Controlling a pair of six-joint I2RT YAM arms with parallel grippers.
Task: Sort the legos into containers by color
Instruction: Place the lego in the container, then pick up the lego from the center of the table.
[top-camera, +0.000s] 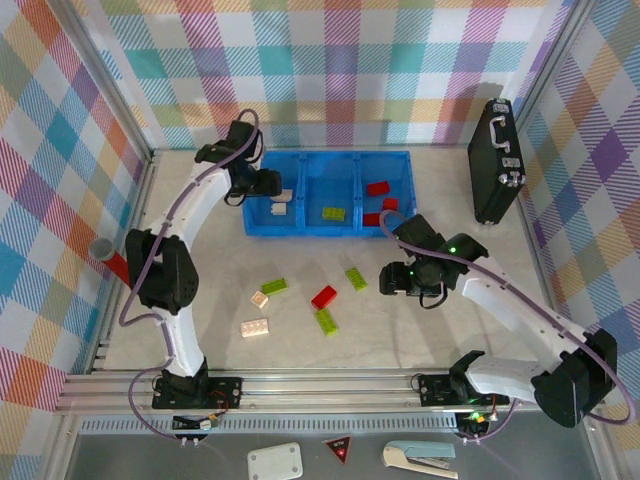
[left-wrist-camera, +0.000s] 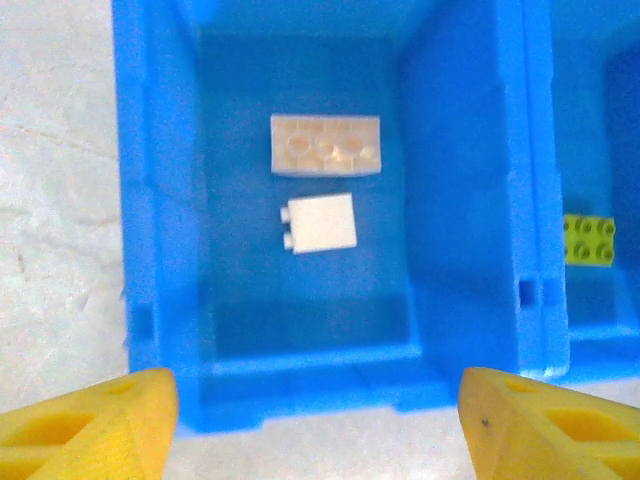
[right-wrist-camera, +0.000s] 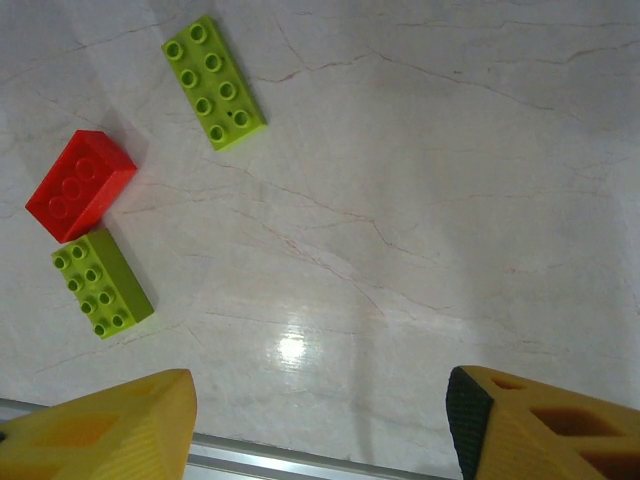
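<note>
The blue tray (top-camera: 330, 232) stands at the back. Its left compartment (left-wrist-camera: 240, 330) holds two cream bricks (left-wrist-camera: 325, 145) (left-wrist-camera: 322, 221), the middle one a lime green brick (left-wrist-camera: 589, 240), and the right one three red bricks (top-camera: 378, 187). My left gripper (left-wrist-camera: 315, 430) hangs open and empty over the left compartment. My right gripper (right-wrist-camera: 320, 420) is open and empty above bare table, to the right of the loose bricks. On the table lie a red brick (right-wrist-camera: 80, 185), three green bricks (right-wrist-camera: 213, 82) (right-wrist-camera: 102, 283) (top-camera: 274, 286) and two cream bricks (top-camera: 259, 299) (top-camera: 254, 326).
A black briefcase (top-camera: 497, 160) stands upright at the back right. A red cylinder with a grey cap (top-camera: 108, 255) stands at the left edge. An aluminium rail (top-camera: 300, 390) runs along the table's front edge, well away from the right gripper.
</note>
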